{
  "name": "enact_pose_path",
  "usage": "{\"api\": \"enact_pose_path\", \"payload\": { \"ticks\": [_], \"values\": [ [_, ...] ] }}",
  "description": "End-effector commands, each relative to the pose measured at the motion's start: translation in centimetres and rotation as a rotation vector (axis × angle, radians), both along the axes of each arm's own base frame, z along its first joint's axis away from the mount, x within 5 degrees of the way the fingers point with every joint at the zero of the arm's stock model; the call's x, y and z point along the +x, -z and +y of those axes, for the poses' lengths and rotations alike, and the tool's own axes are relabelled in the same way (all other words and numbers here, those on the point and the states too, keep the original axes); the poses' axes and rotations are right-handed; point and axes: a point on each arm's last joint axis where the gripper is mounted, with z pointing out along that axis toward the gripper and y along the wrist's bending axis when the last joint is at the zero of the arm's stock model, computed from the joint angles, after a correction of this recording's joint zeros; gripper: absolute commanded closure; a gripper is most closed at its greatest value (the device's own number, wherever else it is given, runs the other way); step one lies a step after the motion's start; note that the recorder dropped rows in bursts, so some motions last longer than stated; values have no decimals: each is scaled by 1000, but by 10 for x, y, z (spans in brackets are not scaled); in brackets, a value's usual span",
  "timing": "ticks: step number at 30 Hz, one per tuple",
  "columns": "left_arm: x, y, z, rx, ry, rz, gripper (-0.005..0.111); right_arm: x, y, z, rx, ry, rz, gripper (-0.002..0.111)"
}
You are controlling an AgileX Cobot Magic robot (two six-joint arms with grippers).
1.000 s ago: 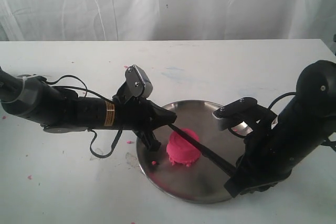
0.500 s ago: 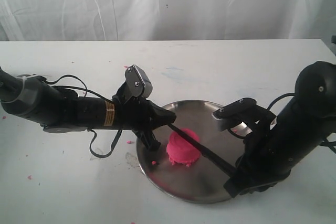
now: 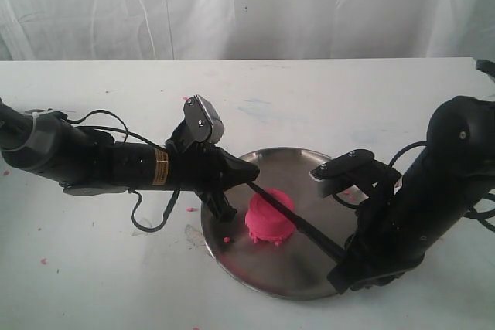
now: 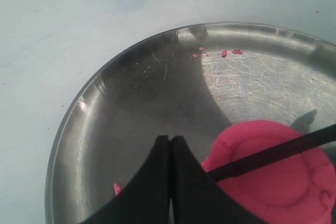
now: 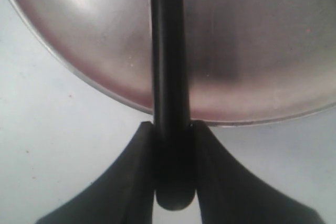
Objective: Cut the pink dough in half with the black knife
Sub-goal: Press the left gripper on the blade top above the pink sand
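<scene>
Progress: cut set up, not made. The pink dough (image 3: 269,222) is one whole lump with its round flat top intact, no split showing in either view that sees it. The black knife (image 3: 309,231) lies slantwise over that top, tip to the far left, handle to the near right. In the left wrist view the blade crosses the top a little off the middle and rests on it; whether it has begun to bite in, cannot tell. Left to do, by my reading: press the blade down through the lump to the steel plate (image 3: 286,272), then part the two halves.

Position: dough sits on the plate, somewhat left of the plate's middle. A few pink crumbs (image 4: 226,52) lie on the far part of the plate.

Right gripper (image 5: 172,129): clamped on the butt of the knife handle, at the plate's near right rim, well apart from the dough, joined to it only by the knife.

Left gripper (image 4: 169,142): jaws pressed together with nothing seen between them, just beside the dough on its far left. Blade tip ends against the side of one finger; whether it is pinned there or merely touching, cannot tell
</scene>
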Motion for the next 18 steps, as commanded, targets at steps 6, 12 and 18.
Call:
{"api": "enact_pose_path", "payload": {
  "ticks": [6,12,18],
  "values": [
    [-2,4,0,45,8,5,107,3,6,1,0,17,-10,108],
    [-2,4,0,45,8,5,107,3,7,1,-2,17,-6,108],
    [-2,4,0,45,8,5,107,4,7,1,-2,18,-6,108]
  ]
}}
